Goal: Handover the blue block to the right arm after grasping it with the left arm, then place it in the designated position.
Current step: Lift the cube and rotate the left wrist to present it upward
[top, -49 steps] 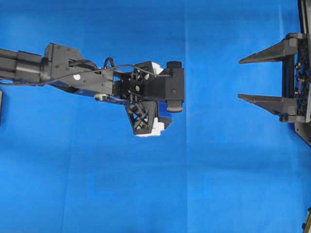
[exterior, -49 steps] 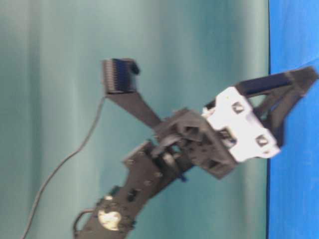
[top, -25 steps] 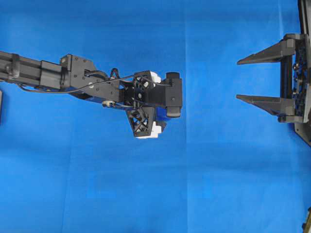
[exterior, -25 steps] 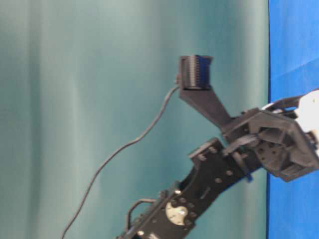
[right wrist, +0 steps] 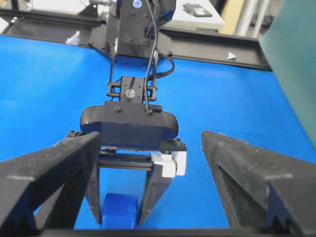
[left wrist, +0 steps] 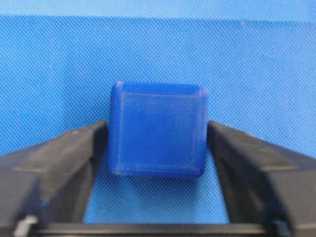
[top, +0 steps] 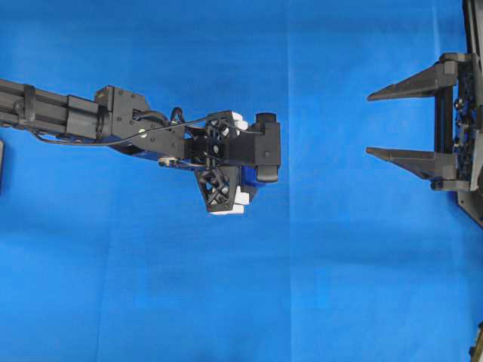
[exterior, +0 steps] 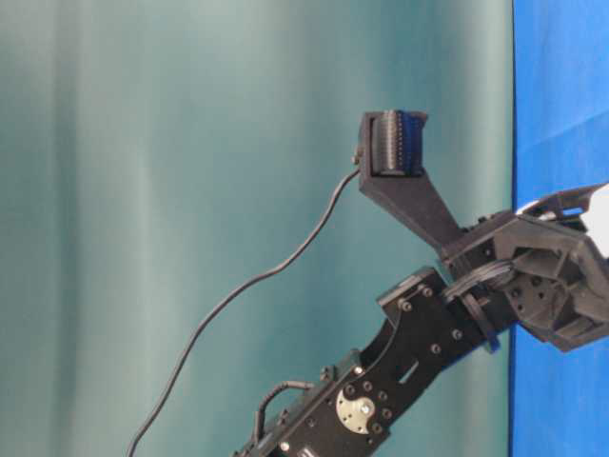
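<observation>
Overhead looks straight down; table-level side view is rotated; both wrist cameras look along their fingers, sharing the blue block (left wrist: 158, 132) between the left gripper (right wrist: 127, 197) fingers.

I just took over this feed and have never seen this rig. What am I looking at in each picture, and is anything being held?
Two black robot arms face each other over a blue cloth. From overhead, the left gripper points down mid-table; the right gripper waits open at the right edge. The table-level picture shows the left arm from the side. The left wrist camera looks between its own fingers: the blue block sits on the cloth between them, nearly or just touching, so a firm grip isn't certain. The right wrist camera looks across at the left gripper and the block.
</observation>
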